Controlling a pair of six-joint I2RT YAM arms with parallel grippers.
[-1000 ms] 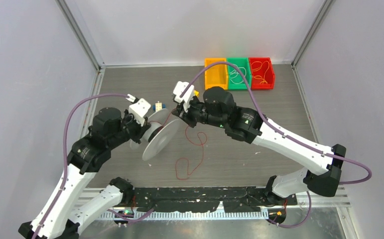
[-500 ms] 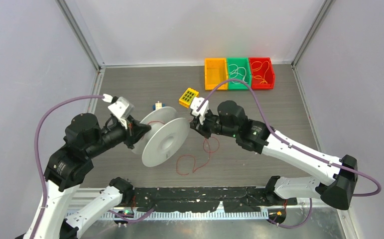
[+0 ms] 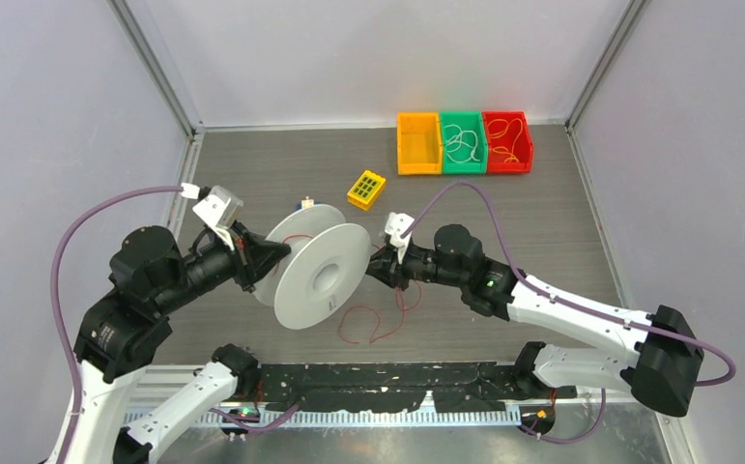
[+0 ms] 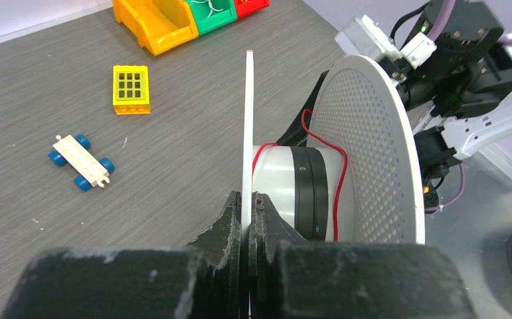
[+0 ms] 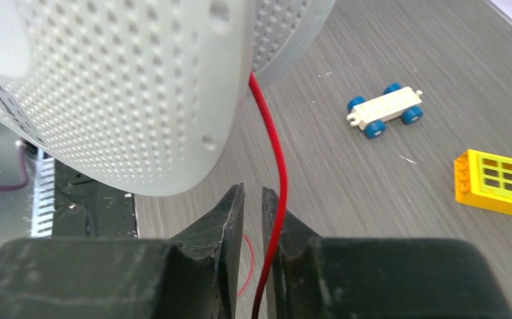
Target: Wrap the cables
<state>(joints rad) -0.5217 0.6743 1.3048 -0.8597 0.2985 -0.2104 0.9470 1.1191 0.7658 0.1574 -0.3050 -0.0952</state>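
While the left hand holds the spool up, red cable lies looped on the tabletop. Left wrist: that hand pinches the spool's rim. Right wrist: the right hand gapes slightly, cable beside it, so loose cable could unwind.

In the right wrist view the spool runs off the top and left edges and the yellow brick is cut by the right edge. The cable drops out of sight at the bottom edge beside the right gripper, and whether it touches a finger cannot be told. In the top view the spool's near flange hides the hub, and its far flange covers most of the wheeled toy.
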